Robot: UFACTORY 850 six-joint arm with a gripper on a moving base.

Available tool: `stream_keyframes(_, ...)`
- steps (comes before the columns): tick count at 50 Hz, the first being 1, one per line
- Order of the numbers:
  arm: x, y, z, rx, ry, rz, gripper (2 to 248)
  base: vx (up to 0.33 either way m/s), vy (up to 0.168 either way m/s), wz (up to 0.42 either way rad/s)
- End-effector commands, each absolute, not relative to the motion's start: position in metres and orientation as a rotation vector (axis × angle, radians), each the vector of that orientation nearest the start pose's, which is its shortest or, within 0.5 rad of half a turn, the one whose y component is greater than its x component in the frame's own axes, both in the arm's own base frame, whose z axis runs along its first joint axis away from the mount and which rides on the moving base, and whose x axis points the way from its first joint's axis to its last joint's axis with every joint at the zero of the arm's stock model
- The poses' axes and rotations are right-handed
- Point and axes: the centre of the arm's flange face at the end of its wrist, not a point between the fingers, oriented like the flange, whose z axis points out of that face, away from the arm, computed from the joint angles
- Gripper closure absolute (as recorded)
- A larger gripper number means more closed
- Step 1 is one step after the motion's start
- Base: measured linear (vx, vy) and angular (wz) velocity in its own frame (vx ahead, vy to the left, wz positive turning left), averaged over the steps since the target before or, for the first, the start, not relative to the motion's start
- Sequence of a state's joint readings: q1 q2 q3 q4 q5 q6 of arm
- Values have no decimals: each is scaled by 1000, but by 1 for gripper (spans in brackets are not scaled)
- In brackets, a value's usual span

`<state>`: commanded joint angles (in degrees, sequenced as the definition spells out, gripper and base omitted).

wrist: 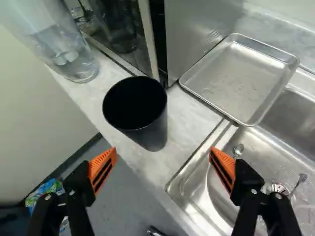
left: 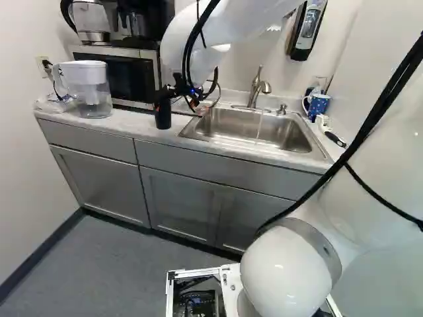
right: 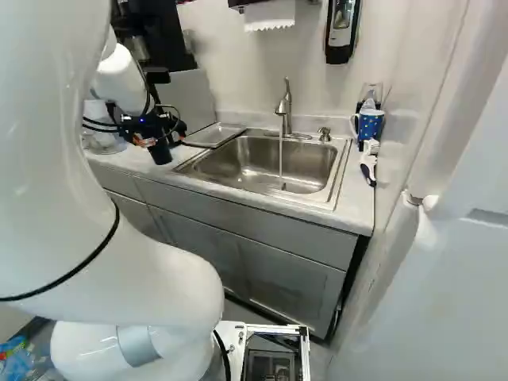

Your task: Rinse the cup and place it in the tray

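Black, the cup [wrist: 150, 132] stands upright on the pale counter [wrist: 184, 123], between the pitcher [left: 96, 96] and the steel sink [right: 254, 151]; the tray [wrist: 236, 81] overlaps the sink's edge. Grey floor [left: 99, 264] lies below. The gripper [left: 182, 96] has its fingers spread wide, cup ahead. Both base views show water falling from the faucet [right: 286, 107]; the right one alone shows a paper towel [right: 270, 16].

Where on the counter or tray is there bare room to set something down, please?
The tray is bare, as is the counter between the black cup and the sink. Crowded: by the pitcher and microwave, and around the blue mug by the wall.
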<state>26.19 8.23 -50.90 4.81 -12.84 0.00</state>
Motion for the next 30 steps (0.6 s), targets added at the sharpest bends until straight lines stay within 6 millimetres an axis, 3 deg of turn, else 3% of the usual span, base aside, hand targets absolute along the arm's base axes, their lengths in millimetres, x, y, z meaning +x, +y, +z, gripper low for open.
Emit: stream_keyframes(30, 406, 202, 599, -2637, -512, -1125, 3, 0, 0, 0)
